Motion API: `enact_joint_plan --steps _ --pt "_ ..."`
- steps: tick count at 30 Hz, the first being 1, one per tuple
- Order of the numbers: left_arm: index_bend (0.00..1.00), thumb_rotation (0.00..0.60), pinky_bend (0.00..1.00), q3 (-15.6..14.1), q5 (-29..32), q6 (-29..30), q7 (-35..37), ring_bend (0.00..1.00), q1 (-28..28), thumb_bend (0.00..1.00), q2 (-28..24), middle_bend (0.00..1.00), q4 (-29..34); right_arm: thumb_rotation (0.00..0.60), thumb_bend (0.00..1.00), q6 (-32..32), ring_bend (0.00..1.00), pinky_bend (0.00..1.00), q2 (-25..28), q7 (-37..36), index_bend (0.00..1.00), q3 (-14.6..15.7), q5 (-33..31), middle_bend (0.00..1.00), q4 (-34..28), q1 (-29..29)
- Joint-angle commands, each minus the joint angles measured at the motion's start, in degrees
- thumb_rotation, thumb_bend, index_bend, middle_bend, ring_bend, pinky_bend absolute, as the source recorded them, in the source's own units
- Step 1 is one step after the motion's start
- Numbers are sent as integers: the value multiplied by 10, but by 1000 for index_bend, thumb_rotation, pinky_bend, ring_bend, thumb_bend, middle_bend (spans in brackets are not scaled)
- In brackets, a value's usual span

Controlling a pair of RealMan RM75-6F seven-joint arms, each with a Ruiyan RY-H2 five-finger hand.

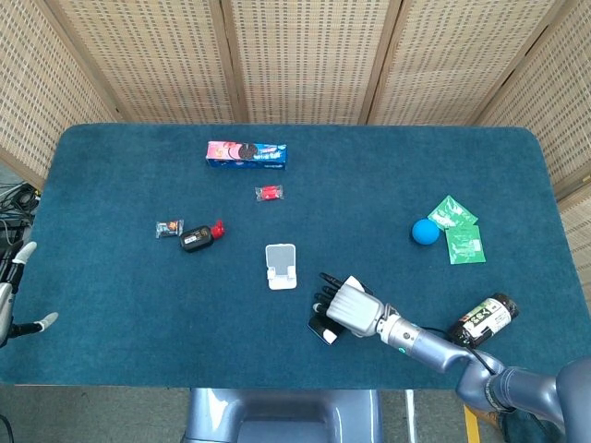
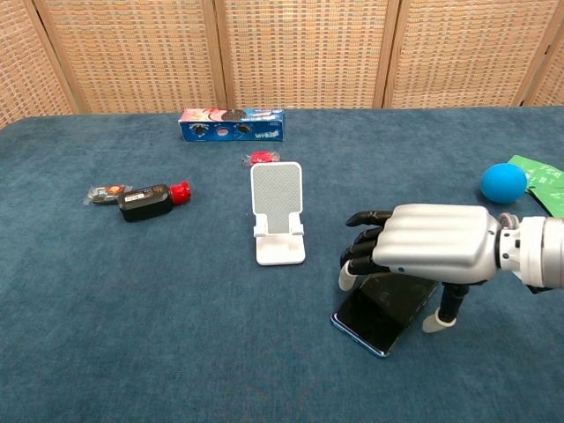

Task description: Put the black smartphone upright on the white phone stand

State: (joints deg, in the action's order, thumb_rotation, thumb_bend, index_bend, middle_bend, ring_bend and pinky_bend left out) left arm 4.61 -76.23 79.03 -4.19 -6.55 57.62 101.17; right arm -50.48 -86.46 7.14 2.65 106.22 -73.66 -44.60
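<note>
Here right hand covers black smartphone; white phone stand beside.

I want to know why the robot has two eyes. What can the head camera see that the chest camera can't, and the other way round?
Only the head view shows the dark bottle lying by the right arm, the whole table edge and the left hand off to the side. Only the chest view shows the white phone stand from the front, its back plate standing up, and the gap under the right hand. Both show the black smartphone flat beneath that hand, the blue ball and the cookie box.
</note>
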Motion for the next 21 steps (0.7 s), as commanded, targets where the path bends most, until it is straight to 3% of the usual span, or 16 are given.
enact_joint_plan --steps 1,15,21 --pt "0 600 0 0 0 1 0 0 0 0 0 0 -1 600 3 -1 257 81 -1 2 285 3 -1 292 2 -2" --pt "0 600 0 -1 2 -1 2 0 -2 0 0 0 -1 600 67 27 269 216 -5 -4 321 21 -17 318 7 -27" --pt "0 600 0 -2 3 -2 4 0 -2 0 0 0 -1 600 197 21 387 359 -7 -25 491 31 -17 447 13 -34"
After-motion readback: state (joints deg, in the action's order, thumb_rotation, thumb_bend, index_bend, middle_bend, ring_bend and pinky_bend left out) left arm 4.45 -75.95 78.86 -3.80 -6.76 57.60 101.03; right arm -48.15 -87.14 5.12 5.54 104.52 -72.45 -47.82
